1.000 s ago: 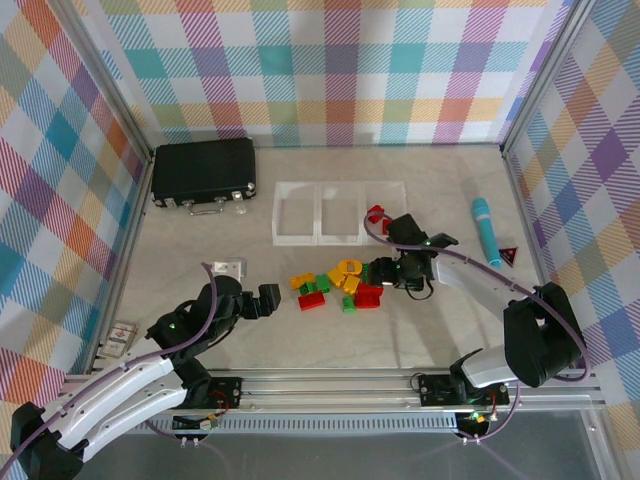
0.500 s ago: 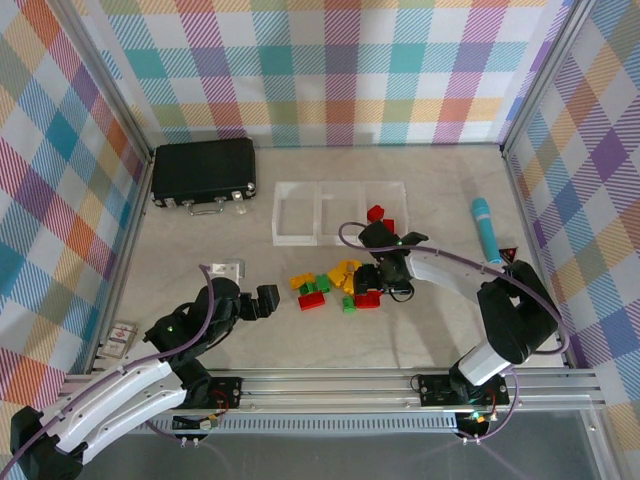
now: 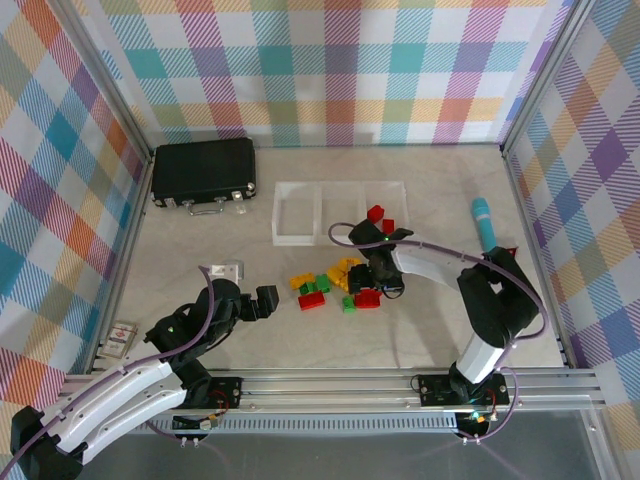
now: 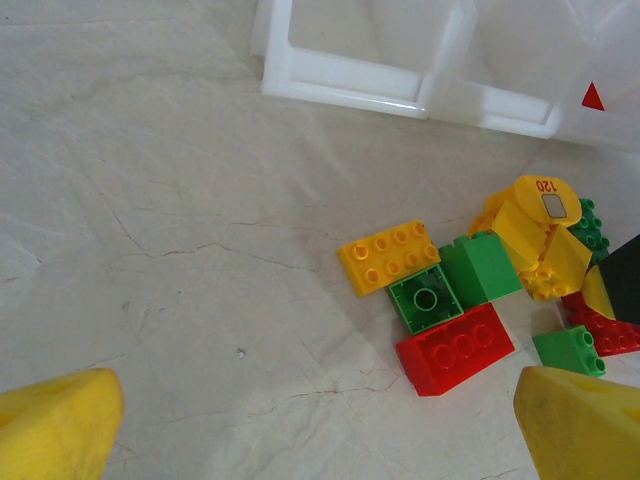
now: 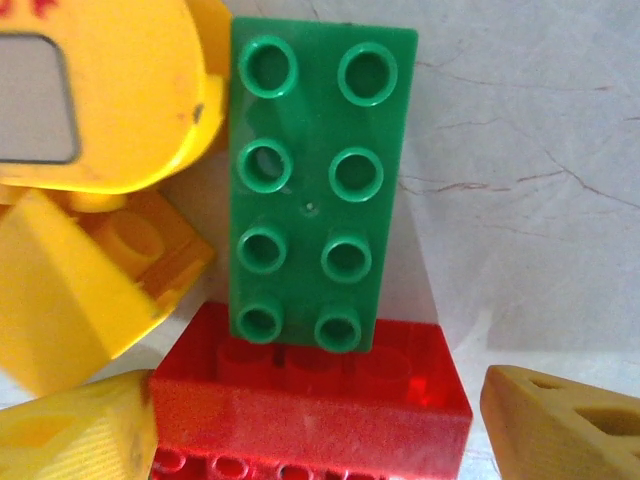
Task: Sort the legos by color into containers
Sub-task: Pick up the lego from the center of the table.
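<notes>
- Where the left arm reaches out from the near edge, the left claw (image 3: 266, 298) is spread wide over the bare surface (image 3: 200, 235), with nothing between its yellow fingertips (image 4: 60, 425).
- Just to its right the legos (image 3: 325, 283) lie in a loose heap of red, green and yellow pieces.
- At the heap's right end the right claw (image 3: 368, 288) is down among them, jaws wide apart. Its fingertips (image 5: 560, 420) flank a red brick (image 5: 310, 405), and a green eight-stud brick (image 5: 315, 180) rests on that brick's far edge. I cannot tell whether the tips touch the red brick.
- Beyond the heap the containers (image 3: 318, 212) stand in a row, with two red pieces (image 3: 377, 212) in the rightmost.
- Farthest back on the left sits a black case (image 3: 203, 172).
</notes>
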`<action>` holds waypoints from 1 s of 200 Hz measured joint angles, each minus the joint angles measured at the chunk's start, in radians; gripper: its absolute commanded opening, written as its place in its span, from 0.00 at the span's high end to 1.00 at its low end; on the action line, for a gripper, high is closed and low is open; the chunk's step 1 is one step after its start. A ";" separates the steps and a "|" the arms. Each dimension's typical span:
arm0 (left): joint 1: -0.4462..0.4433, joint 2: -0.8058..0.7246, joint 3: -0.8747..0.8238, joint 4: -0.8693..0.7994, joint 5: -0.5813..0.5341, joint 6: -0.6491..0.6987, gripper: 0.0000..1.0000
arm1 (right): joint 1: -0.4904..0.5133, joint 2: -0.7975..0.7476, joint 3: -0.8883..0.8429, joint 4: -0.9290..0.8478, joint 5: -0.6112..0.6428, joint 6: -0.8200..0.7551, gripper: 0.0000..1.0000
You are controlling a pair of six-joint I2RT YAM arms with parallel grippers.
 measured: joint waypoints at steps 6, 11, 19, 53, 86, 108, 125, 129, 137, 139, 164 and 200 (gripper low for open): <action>0.000 0.000 0.000 0.000 0.000 -0.001 0.00 | 0.000 0.014 0.003 0.000 0.005 0.000 0.18; 0.000 0.000 0.000 0.000 0.000 -0.001 0.00 | 0.000 0.025 0.004 0.000 0.009 -0.001 0.19; 0.000 0.000 0.000 0.000 0.000 -0.002 0.00 | 0.000 0.039 0.006 0.000 0.016 -0.003 0.19; 0.000 -0.002 0.000 -0.001 0.000 -0.002 0.00 | 0.000 0.047 0.032 -0.014 0.052 -0.011 0.22; 0.000 -0.009 0.000 -0.004 0.000 -0.002 0.00 | -0.002 0.047 0.046 -0.024 0.083 -0.026 0.25; 0.000 -0.008 -0.001 -0.004 0.000 -0.005 0.00 | -0.002 0.047 0.046 -0.027 0.092 -0.024 0.27; 0.000 -0.008 -0.001 -0.004 0.000 -0.005 0.00 | -0.002 0.047 0.046 -0.033 0.094 -0.018 0.28; 0.000 -0.008 -0.001 -0.004 0.000 -0.005 0.00 | -0.002 0.047 0.046 -0.034 0.094 -0.016 0.28; 0.000 -0.008 -0.001 -0.004 0.000 -0.005 0.00 | -0.002 0.047 0.046 -0.037 0.097 -0.010 0.28; 0.000 -0.008 -0.001 -0.004 0.000 -0.005 0.00 | -0.002 0.047 0.046 -0.037 0.097 -0.008 0.28; 0.000 -0.008 -0.001 -0.004 0.000 -0.005 0.00 | -0.002 0.047 0.046 -0.043 0.098 0.013 0.31; 0.000 -0.008 -0.005 -0.004 0.000 -0.005 0.00 | -0.002 0.047 0.045 -0.043 0.101 0.035 0.36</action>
